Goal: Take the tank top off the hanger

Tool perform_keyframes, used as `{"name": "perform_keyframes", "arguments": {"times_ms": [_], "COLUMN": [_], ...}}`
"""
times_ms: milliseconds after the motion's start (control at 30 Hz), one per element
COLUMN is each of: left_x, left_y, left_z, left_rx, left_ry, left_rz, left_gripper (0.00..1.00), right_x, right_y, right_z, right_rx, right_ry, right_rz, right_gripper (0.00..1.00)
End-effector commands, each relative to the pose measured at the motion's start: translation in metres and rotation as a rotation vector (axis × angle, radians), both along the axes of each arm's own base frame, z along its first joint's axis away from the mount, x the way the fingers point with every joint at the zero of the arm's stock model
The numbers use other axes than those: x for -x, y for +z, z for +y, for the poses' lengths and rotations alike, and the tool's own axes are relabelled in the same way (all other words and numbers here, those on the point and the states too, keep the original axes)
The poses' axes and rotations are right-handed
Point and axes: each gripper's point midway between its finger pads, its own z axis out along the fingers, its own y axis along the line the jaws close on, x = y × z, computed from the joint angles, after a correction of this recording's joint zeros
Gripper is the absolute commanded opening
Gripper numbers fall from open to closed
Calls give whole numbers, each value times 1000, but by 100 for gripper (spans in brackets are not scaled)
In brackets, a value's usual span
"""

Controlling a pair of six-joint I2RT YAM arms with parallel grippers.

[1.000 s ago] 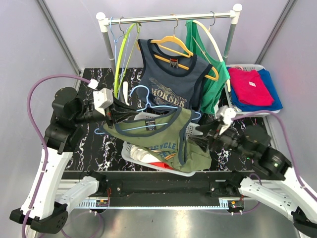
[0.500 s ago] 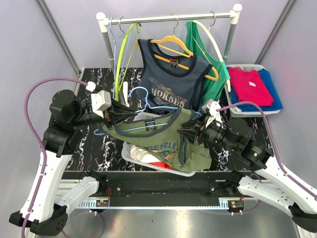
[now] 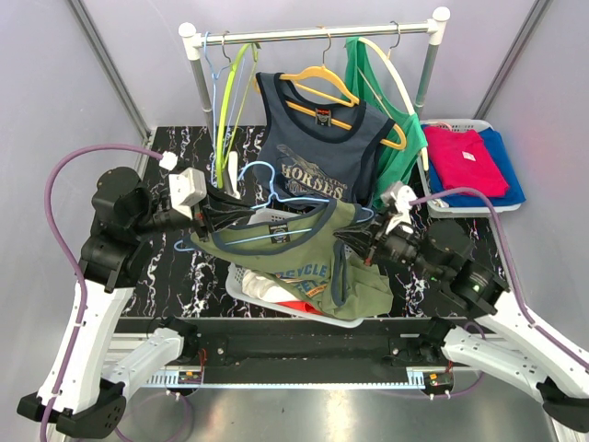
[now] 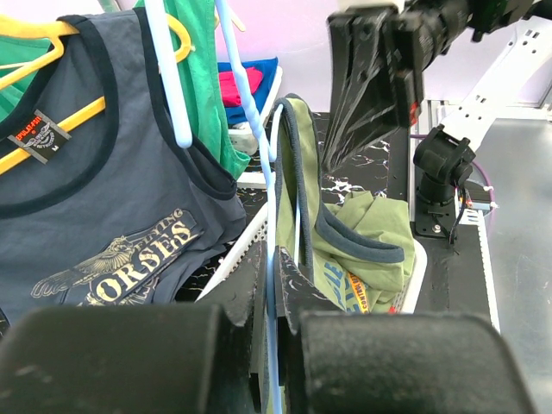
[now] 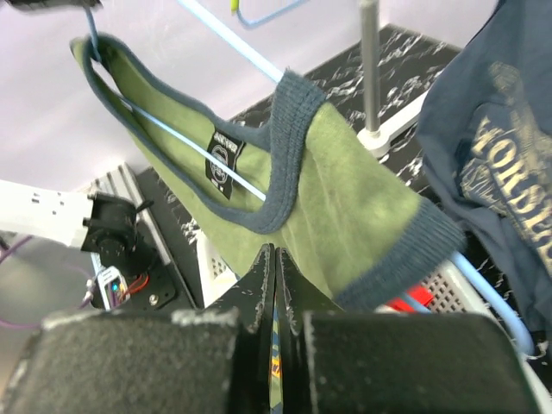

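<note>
An olive-green tank top point(image 3: 304, 244) with navy trim hangs on a light-blue hanger point(image 3: 267, 184), held out level above a white basket. My left gripper point(image 3: 241, 214) is shut on the hanger's wire at the shirt's left shoulder. In the left wrist view the hanger point(image 4: 250, 112) runs straight out from between the left gripper's point(image 4: 274, 259) jaws, with the tank top point(image 4: 362, 228) draped beyond. My right gripper point(image 3: 342, 241) is at the shirt's right armhole. In the right wrist view the right gripper's point(image 5: 274, 252) jaws are pressed together at the tank top's point(image 5: 345, 198) right armhole, a sliver of fabric between them.
A clothes rack point(image 3: 313, 32) at the back holds a navy tank top point(image 3: 317, 152) on a yellow hanger, a green top point(image 3: 391, 157) and a lime hanger point(image 3: 225, 101). A white basket point(image 3: 276, 290) sits under the shirt. Another basket point(image 3: 469, 161) at the right holds red and blue clothes.
My right gripper has moved left to the tank top's right armhole and gone from open to shut there. The left gripper and hanger have barely moved.
</note>
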Motion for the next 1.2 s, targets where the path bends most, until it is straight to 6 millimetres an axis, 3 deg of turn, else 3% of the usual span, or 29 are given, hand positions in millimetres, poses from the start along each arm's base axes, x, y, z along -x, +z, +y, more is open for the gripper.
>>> {"name": "perform_keyframes", "arguments": {"times_ms": [0, 133, 233, 333, 367, 400, 467, 800, 1167], "left_x": [2, 2, 2, 3, 3, 3, 3, 4, 6], "left_y": [17, 19, 20, 23, 24, 25, 25, 29, 32], "left_z": [1, 2, 2, 2, 2, 2, 3, 3, 3], "left_rx": [30, 33, 36, 41, 42, 42, 43, 49, 55], "left_ry": [2, 3, 3, 0, 2, 5, 6, 0, -6], "left_rz": [-84, -91, -88, -90, -94, -97, -98, -98, -101], "left_gripper": [3, 3, 3, 3, 3, 4, 3, 4, 3], "right_x": [1, 3, 6, 5, 5, 6, 7, 3, -4], "right_y": [26, 27, 22, 5, 1, -4, -7, -13, -10], "right_z": [-24, -39, -38, -30, -27, -26, -22, -10, 14], "right_rx": [-65, -82, -80, -45, -41, -42, -42, -57, -78], "right_ry": [-88, -137, -123, -104, -97, -91, -79, -50, 0], "right_rz": [-56, -60, -35, 26, 41, 62, 77, 88, 96], "right_gripper": [0, 0, 0, 49, 84, 92, 92, 72, 35]}}
